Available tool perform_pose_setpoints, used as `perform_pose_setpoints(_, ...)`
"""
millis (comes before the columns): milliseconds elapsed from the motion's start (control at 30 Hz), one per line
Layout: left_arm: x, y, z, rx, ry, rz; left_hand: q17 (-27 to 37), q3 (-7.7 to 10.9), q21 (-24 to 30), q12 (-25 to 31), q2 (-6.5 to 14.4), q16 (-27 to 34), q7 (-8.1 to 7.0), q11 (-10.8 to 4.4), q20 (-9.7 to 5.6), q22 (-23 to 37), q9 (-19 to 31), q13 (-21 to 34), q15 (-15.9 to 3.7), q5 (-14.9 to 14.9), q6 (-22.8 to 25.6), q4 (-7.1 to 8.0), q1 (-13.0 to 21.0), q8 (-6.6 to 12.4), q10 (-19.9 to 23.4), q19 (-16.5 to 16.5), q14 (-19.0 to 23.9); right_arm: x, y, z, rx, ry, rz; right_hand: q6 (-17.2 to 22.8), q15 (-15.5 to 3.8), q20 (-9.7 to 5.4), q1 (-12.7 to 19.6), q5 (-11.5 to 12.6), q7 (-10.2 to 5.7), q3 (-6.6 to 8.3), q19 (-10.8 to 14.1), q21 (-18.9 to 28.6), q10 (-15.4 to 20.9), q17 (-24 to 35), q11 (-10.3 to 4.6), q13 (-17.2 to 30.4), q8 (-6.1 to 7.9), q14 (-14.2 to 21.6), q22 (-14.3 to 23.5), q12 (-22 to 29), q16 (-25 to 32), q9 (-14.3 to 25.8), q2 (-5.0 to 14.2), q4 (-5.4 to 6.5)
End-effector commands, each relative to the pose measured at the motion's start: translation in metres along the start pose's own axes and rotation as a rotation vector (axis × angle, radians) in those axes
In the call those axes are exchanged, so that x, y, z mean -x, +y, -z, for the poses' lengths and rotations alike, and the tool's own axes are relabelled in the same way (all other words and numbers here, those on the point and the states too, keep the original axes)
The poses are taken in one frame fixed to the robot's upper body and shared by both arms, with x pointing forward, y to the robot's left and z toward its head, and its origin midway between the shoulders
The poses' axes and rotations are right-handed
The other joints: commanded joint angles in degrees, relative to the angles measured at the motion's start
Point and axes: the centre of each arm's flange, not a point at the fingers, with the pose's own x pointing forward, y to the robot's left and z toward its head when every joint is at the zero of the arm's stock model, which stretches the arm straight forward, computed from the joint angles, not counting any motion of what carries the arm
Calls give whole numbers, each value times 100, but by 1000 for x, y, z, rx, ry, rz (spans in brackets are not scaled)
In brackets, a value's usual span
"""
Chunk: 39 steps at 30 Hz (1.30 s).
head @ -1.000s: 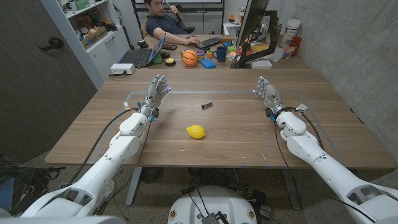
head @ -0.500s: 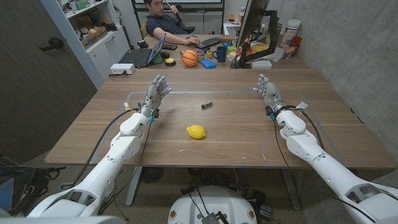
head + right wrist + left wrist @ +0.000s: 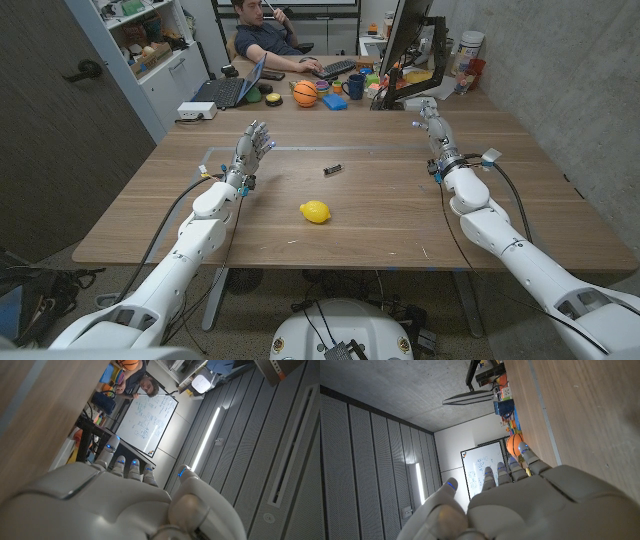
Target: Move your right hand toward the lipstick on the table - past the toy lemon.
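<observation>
A small dark lipstick [image 3: 333,169] lies on the wooden table [image 3: 380,225] near the middle, slightly toward the far side. The yellow toy lemon [image 3: 315,211] sits nearer me, a bit left of the lipstick. My right hand [image 3: 434,126] is raised over the table's far right part, fingers apart and holding nothing, well right of the lipstick. My left hand [image 3: 252,150] stands at the left with fingers spread, empty. The right wrist view shows my right hand [image 3: 130,500] with straight fingers, and the left wrist view my left hand [image 3: 520,495] likewise.
A second desk behind the table carries a basketball [image 3: 305,93], a blue mug [image 3: 354,86], a laptop [image 3: 229,90] and a monitor [image 3: 405,35]. A person [image 3: 265,40] sits there. A grey wall runs along the right.
My right hand has lifted, its forearm turning. The left hand, lemon and lipstick stay where they were.
</observation>
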Motion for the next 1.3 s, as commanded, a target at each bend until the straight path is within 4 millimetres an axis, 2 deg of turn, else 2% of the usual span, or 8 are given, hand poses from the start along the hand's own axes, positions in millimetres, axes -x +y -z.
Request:
perform_pose_setpoints(33,0,1,1,0,0,-1,20,-28,-25,25,55,31,-50,-7,15,18,28,23,5,24,-9,3,-6,38,-46,23,-58,-16,4,-52,222,-187,29,42,-56,13,14,-25,-22,-21,-1052,-26,-36,5,72,8,33,-180,7,-11,-16,23,-62,-14)
perform_pose_setpoints(100,0,1,1,2,-2,-3,20,-29,-29,22,55,29,-47,-6,17,18,28,23,7,24,-13,3,-6,36,-53,23,-63,-19,7,-66,289,-233,41,73,-62,-88,47,-20,-35,-20,-971,-30,-13,-2,65,4,40,-136,1,-15,-19,21,-65,-39)
perform_pose_setpoints(200,0,2,1,4,-2,-6,20,-32,-33,23,55,31,-44,-7,15,18,28,23,5,26,-6,2,-5,39,-50,24,-57,-22,11,-78,349,-274,48,105,-71,-113,80,-17,-51,-16,-923,-39,15,-8,18,0,47,-84,-4,-14,-15,19,-67,-63)
perform_pose_setpoints(467,0,2,2,5,-2,-6,19,-45,-56,26,55,30,-43,1,18,19,28,22,4,31,-10,3,-5,36,-42,33,-57,-27,23,-103,482,-362,71,180,-110,-144,141,-15,-117,-15,-863,-70,68,-16,-17,-6,63,-38,-14,-14,-28,16,-84,-112)
perform_pose_setpoints(733,0,2,3,5,2,-8,19,-56,-77,24,57,30,-46,-3,20,20,28,22,0,36,-7,3,-5,37,-47,38,-54,-31,38,-127,644,-437,93,231,-125,-138,182,-21,-163,-29,-856,-123,71,-20,-128,-11,67,-24,-19,-35,-56,14,-113,-149)
perform_pose_setpoints(1100,3,0,2,3,0,-16,19,-69,-102,26,59,28,-44,1,17,21,28,22,-3,41,-5,3,-4,37,-41,42,-55,-34,61,-143,819,-499,99,274,-218,-132,224,-34,-265,-53,-867,-207,14,-22,-286,-16,61,-43,-25,-83,-110,12,-150,-192)
perform_pose_setpoints(1300,6,-2,2,1,1,-19,18,-75,-114,25,60,25,-48,0,17,21,27,22,1,44,-8,3,-3,36,-45,52,-59,-33,73,-145,943,-498,105,263,-291,-129,338,-59,-378,-40,-775,-260,-67,-28,-420,-23,38,-39,-32,-128,-155,7,-171,-291)
